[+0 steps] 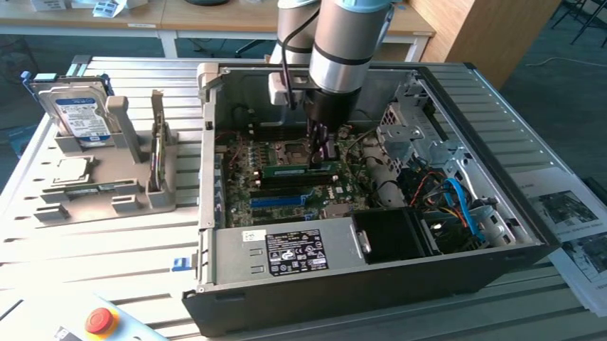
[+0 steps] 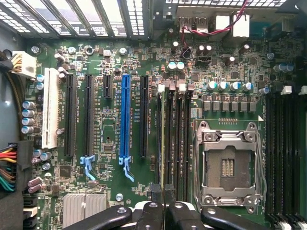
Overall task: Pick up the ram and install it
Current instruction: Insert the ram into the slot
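Installation stage inside the open black metal computer case [image 1: 379, 280], which stood on the slatted grey surface [image 1: 114, 241]. We found the ram [image 1: 301, 170], a long, thin green circuit-board stick with a pale label, standing on its long edge at the row of black memory slots [image 2: 175, 139] beside the silver processor socket [image 2: 229, 165]. The black fingers [image 2: 156, 194] were pressed almost together, pinching the ram toward one end. We could not tell whether it was seated or merely resting on a slot.

We judged three hazards. A slight tilt or sideways offset could set the stick's edge on the slot wall, so that downward force would bend the stick or the green motherboard [image 2: 105, 139]. Closed end latches could block seating. A narrow off-centre pinch could let the stick pivot or slip.
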`<state>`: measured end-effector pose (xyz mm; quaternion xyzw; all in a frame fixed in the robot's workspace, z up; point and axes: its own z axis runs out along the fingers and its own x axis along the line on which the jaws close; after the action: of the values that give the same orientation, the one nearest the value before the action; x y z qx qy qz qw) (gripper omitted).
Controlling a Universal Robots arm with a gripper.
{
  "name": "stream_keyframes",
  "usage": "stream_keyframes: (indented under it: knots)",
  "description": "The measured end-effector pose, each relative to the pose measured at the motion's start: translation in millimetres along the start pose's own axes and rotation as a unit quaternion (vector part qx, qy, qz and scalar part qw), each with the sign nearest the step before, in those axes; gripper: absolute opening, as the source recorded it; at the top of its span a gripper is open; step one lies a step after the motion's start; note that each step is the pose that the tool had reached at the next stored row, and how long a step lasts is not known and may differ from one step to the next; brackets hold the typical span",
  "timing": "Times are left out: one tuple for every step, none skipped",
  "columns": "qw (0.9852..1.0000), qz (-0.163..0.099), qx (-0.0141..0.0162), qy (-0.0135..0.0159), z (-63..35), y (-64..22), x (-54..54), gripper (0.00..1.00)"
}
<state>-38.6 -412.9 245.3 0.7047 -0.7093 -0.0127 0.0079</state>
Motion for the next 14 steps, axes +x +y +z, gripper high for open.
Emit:
stream_keyframes:
  knots:
    - [1.0, 0.0, 0.0, 0.0, 0.2, 0.0, 0.0, 0.12]
    - [1.0, 0.0, 0.0, 0.0001, 0.3, 0.1, 0.0, 0.12]
    - [1.0, 0.0, 0.0, 0.0001, 0.3, 0.1, 0.0, 0.12]
    - [1.0, 0.0, 0.0, 0.0, 0.4, 0.1, 0.0, 0.12]
    - [1.0, 0.0, 0.0, 0.0, 0.6, 0.2, 0.0, 0.12]
    - [1.0, 0.0, 0.0001, -0.0001, 0.8, 0.3, 0.0, 0.12]
    - [1.0, 0.0, 0.0001, -0.0001, 1.1, 0.6, 0.0, 0.12]
    - [1.0, 0.0, 0.0, 0.0, 1.3, 0.9, 0.0, 0.12]
    - [1.0, 0.0, 0.0, 0.0, 1.5, 0.9, 0.0, 0.12]
    - [1.0, 0.0, 0.0, 0.0001, 1.5, 0.9, 0.0, 0.12]
    - [1.0, 0.0, 0.0, 0.0001, 1.5, 0.9, 0.0, 0.12]
    - [1.0, 0.0, 0.0, 0.0001, 1.5, 0.9, 0.0, 0.12]
    - [1.0, 0.0, 0.0, 0.0001, 1.5, 0.9, 0.0, 0.12]
    - [1.0, 0.0, 0.0001, -0.0001, 2.0, 0.9, 0.0, 0.12]
